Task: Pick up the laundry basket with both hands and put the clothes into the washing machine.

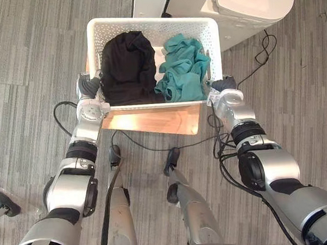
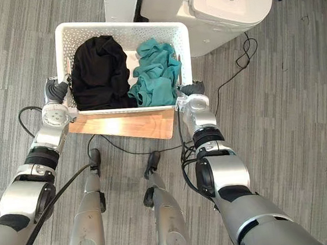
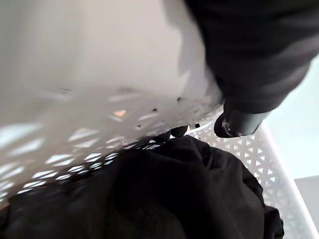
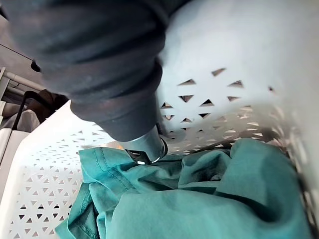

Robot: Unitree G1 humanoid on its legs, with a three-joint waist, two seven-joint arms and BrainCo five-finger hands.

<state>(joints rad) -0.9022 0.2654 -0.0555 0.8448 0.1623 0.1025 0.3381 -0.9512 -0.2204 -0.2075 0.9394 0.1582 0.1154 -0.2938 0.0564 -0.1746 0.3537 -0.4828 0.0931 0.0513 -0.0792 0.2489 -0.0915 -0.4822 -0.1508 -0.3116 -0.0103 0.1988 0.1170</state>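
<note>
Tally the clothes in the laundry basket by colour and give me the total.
Black garment: 1
Teal garment: 1
Total: 2, both lying in the white laundry basket, black on the robot's left, teal on its right.

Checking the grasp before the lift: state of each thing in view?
laundry basket: upright, loaded, over a wooden top.
black garment: bunched, in basket's left half.
teal garment: crumpled, in right half.
left hand: thumb hooked inside left rim.
right hand: thumb hooked inside right rim.
washing machine: lid looks closed.
</note>
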